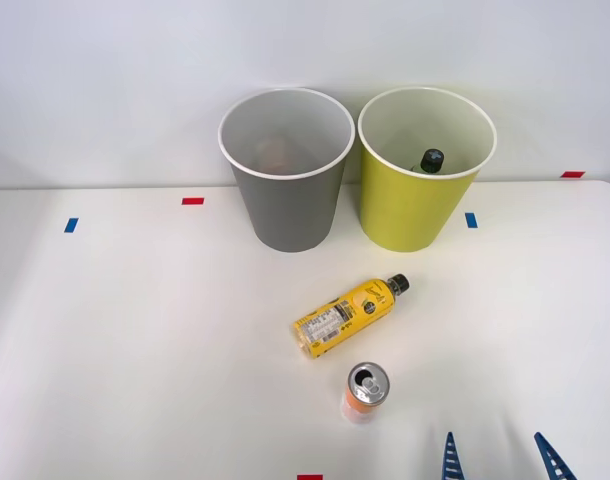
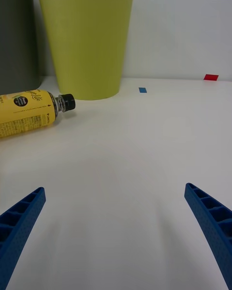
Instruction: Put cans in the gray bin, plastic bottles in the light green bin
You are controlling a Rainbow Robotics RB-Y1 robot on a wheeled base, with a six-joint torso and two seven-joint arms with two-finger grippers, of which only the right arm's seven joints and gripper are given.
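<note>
A small can (image 1: 365,391) with a silver pull-tab top and orange-and-white body stands upright near the table's front. Just behind it a yellow plastic bottle (image 1: 350,314) (image 2: 29,112) lies on its side, black cap toward the light green bin (image 1: 421,170) (image 2: 88,37). Another black-capped bottle (image 1: 429,161) pokes up inside that bin. The gray bin (image 1: 287,170) (image 2: 17,34) stands to its left. My right gripper (image 1: 502,460) (image 2: 115,232) is open at the front right, to the right of the can, holding nothing.
Small red and blue tape marks (image 1: 192,201) (image 1: 470,220) dot the white table. A pale wall rises right behind the bins. Open tabletop lies left of the bottle and in front of the gripper.
</note>
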